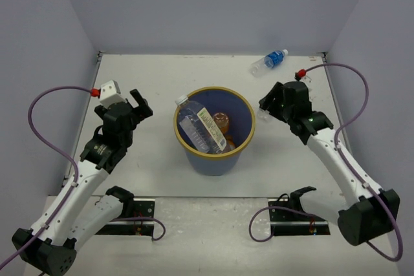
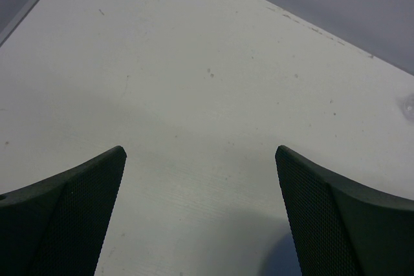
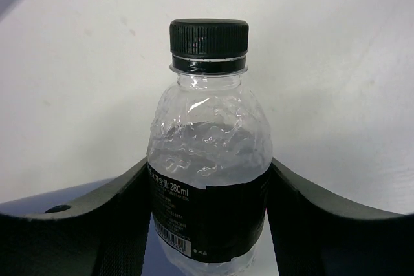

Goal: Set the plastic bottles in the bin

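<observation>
Within the right gripper (image 3: 208,167), jaws pinch a clear bottle (image 3: 208,140), cap pointing outward; left gripper (image 2: 200,153) spread.

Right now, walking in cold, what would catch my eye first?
The blue bin in the middle, with bottles poking out of it. Next, the right gripper clamped on a black-capped bottle just right of the bin, and one blue-label bottle lying alone near the far right corner.

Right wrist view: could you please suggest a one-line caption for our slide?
Fingers of the right gripper clamp a clear bottle with black cap and label, white table behind.
</observation>
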